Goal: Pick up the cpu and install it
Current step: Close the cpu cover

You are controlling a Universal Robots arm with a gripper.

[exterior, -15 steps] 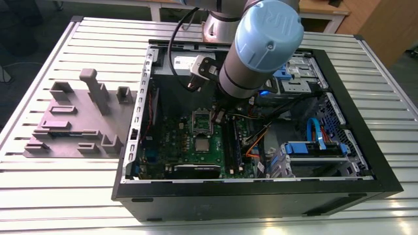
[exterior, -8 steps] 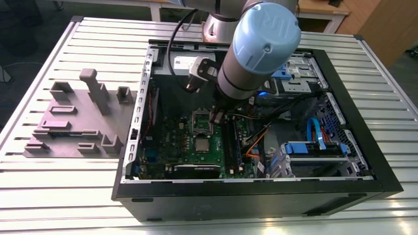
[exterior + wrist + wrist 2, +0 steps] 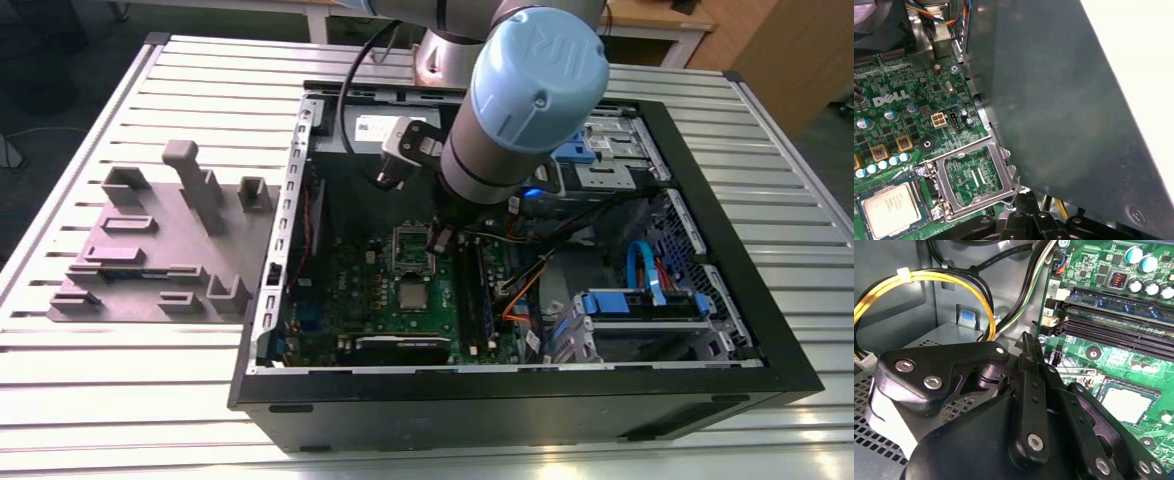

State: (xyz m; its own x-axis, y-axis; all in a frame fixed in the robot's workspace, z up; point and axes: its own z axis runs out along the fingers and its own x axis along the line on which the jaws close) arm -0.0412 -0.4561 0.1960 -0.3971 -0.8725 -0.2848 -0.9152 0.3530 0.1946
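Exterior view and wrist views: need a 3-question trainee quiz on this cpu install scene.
1. True or false: the cpu sits in its socket on the green motherboard.
2. The socket's metal frame is: A) swung open beside the cpu; B) shut over the cpu; C) lying outside the case.
3. In the exterior view, what stands on the table to the exterior view's left of the computer case?
Key: 1 true; 2 A; 3 a grey fixture block.

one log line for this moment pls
cpu: in socket | retention frame: open | gripper: beside frame, off cpu
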